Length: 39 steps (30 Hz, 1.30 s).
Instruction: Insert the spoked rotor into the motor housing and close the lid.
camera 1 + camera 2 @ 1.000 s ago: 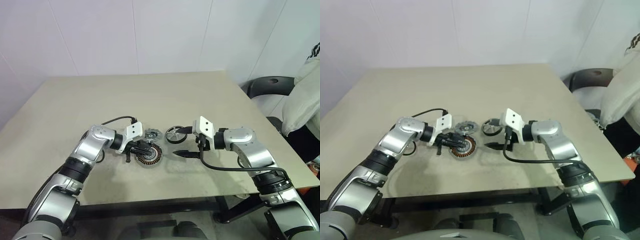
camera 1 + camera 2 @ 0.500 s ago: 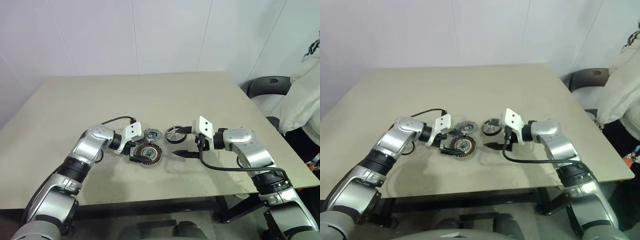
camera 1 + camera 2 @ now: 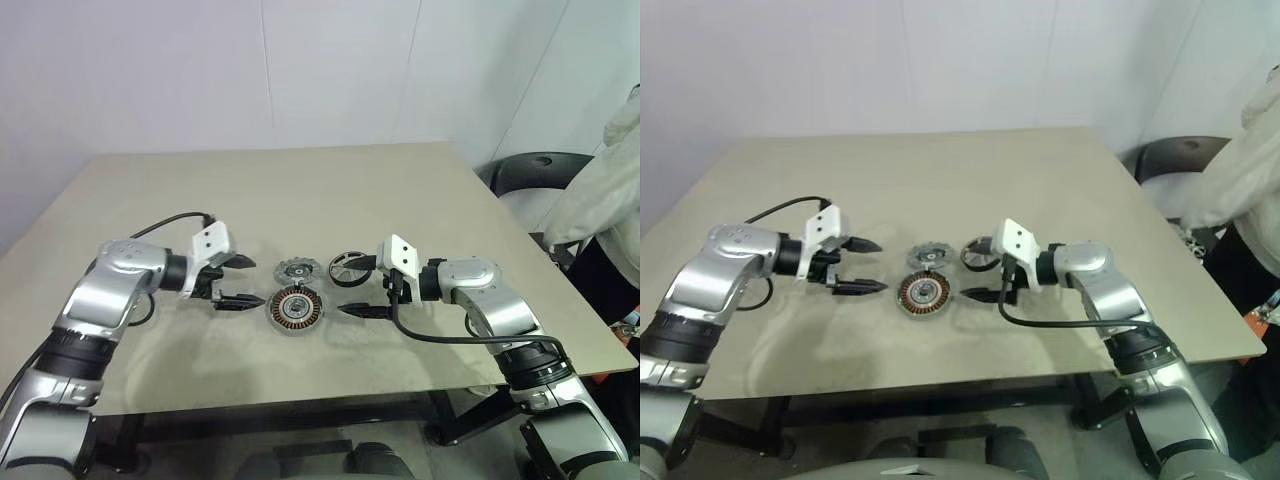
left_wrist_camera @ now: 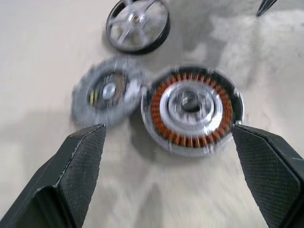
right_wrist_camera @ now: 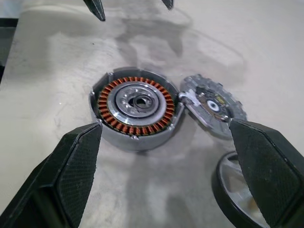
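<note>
The motor housing, a silver cup with coppery windings, lies on the table in front of me. Just behind it, touching its rim, lies the grey notched lid. The black-rimmed spoked rotor lies flat to the lid's right. My left gripper hovers open and empty to the left of the housing, clear of it. My right gripper stands open and empty on the housing's right, its far finger near the rotor. In the right wrist view the housing sits between the fingers, untouched.
The beige table stretches far behind the parts. A black chair stands past its right edge, and a person in a light garment is beside it. A black cable loops over my left forearm.
My left gripper has opened off the housing and drawn back to the left and slightly up. The housing stays on the table. The right arm has not moved.
</note>
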Tool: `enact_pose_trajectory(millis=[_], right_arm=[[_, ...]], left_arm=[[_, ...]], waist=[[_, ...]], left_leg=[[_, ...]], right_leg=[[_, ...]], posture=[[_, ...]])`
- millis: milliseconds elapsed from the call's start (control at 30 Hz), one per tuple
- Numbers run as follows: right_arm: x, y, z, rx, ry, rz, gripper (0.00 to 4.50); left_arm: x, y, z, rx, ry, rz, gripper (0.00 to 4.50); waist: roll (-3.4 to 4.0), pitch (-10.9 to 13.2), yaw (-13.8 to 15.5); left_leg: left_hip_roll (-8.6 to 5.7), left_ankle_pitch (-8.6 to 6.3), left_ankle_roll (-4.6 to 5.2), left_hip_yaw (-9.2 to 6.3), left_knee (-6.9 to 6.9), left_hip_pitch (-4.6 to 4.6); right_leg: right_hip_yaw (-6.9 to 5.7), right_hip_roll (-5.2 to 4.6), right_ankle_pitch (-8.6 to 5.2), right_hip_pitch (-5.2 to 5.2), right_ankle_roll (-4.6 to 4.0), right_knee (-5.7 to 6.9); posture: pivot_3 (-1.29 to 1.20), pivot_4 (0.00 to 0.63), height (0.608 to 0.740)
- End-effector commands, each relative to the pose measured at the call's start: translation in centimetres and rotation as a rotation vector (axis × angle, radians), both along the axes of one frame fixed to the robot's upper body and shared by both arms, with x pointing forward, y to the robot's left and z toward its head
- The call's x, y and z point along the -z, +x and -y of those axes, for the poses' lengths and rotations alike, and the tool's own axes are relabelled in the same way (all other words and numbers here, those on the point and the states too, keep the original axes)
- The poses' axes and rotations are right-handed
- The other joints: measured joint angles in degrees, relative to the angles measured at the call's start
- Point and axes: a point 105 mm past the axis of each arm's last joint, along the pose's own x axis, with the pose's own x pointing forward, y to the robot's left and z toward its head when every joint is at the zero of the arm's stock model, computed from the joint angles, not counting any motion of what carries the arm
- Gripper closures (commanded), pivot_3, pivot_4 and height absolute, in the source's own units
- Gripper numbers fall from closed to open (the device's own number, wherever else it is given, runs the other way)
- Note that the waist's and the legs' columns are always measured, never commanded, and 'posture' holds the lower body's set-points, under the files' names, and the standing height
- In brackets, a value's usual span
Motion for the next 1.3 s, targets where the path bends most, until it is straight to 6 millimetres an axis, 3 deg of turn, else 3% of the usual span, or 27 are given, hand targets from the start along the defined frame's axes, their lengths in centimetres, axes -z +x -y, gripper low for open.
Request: enact_pose_trajectory(millis=[33,333,433,633,833,1300], right_arm=[[-1.3,0.3,-1.2,-0.027,0.018,0.033,0.0],[-0.8,1.4,-3.8,-0.005,0.013,-0.032,0.0],[-0.2,2.0,-4.2,0.027,-0.002,-0.057,0.53],[0.4,3.2,-4.7,0.068,-0.05,-0.022,2.54],[1.4,3.0,-5.3,0.044,-0.1,-0.011,4.47],[2.9,2.8,-6.1,0.008,-0.18,0.03,4.47]], left_arm=[[-1.7,-0.4,-1.4,-0.059,-0.012,0.091,0.02],[-0.5,-2.2,-3.3,-0.182,-0.035,0.066,0.02],[0.0,-2.8,-3.8,-0.214,-0.034,0.072,0.0],[0.4,-3.6,-4.2,-0.262,-0.057,0.072,0.0],[1.0,-4.3,-4.0,-0.282,-0.08,0.06,0.0],[1.2,-4.8,-3.6,-0.281,-0.091,0.057,0.0]], waist=[[0.0,0.0,0.0],[0.01,0.0,-0.1],[0.02,0.0,-0.2],[0.03,0.0,-0.1],[0.04,0.0,-0.3],[0.04,0.0,-0.4]], left_leg=[[0.01,0.0,0.0,0.01,0.02,0.0],[0.04,-0.01,0.01,0.0,0.12,0.02],[0.03,-0.01,0.01,0.01,0.13,0.01],[0.03,-0.01,0.0,0.01,0.13,0.0],[0.02,-0.01,0.0,0.01,0.13,0.0],[0.02,-0.01,0.0,0.01,0.13,0.0]], right_leg=[[0.0,-0.02,0.0,0.0,0.0,0.01],[0.0,-0.02,0.01,0.01,0.0,0.11],[0.0,-0.04,0.02,0.01,-0.01,0.11],[0.0,-0.12,0.02,-0.01,-0.01,0.11],[0.0,-0.15,0.02,-0.01,-0.01,0.11],[-0.01,-0.15,0.02,-0.01,-0.01,0.11]], posture=[[0.0,0.0,0.74],[0.0,0.0,0.74],[0.0,0.0,0.74],[0.0,0.0,0.74],[0.0,0.0,0.74],[0.0,0.0,0.74]])
